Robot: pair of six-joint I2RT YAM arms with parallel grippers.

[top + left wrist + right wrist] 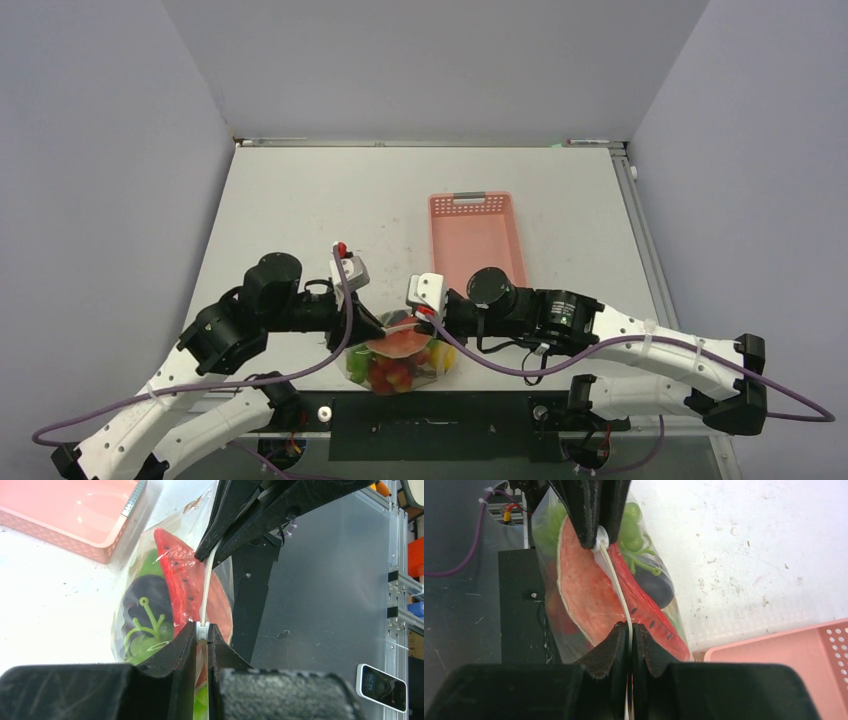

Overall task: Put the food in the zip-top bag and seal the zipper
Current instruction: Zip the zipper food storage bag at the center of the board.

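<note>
Though full, zip-top bag (400, 365) between tools (201, 630) (630, 627)

Top view evenly lit, soft shadows. Left wrist shot: tabletop (45, 610) blown out near-white. Both wrist shots blurry along bottom edge.

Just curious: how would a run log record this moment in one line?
left hand: shut on zipper | right hand: shut on zipper | food: inside zip-top bag
</note>
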